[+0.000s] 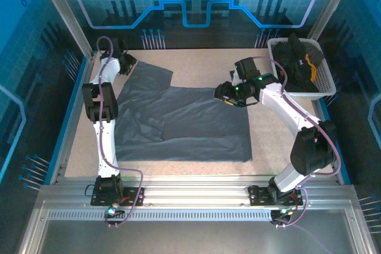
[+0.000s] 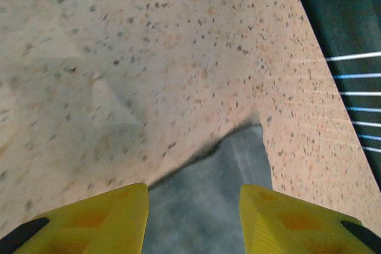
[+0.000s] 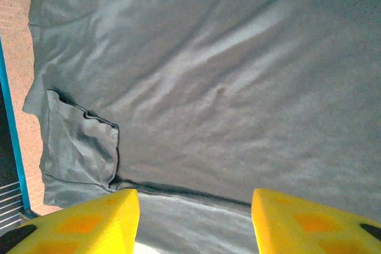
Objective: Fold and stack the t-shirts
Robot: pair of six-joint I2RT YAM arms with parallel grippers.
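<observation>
While the grey t-shirt (image 1: 178,120) lies spread on the desk (image 1: 202,63), the left hand (image 2: 193,203) hangs open over its sleeve tip, the right hand (image 3: 195,203) open above its body. Black t-shirts (image 1: 294,57) sit bunched in the basket (image 1: 326,87), shapes hard to separate.

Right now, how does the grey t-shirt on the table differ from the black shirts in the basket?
The grey t-shirt lies spread out on the table; the black shirts sit bunched in the white basket. The grey t-shirt is plain, while one of the black shirts shows an orange-yellow patch. Both are soft cloth and not yet stacked.
</observation>
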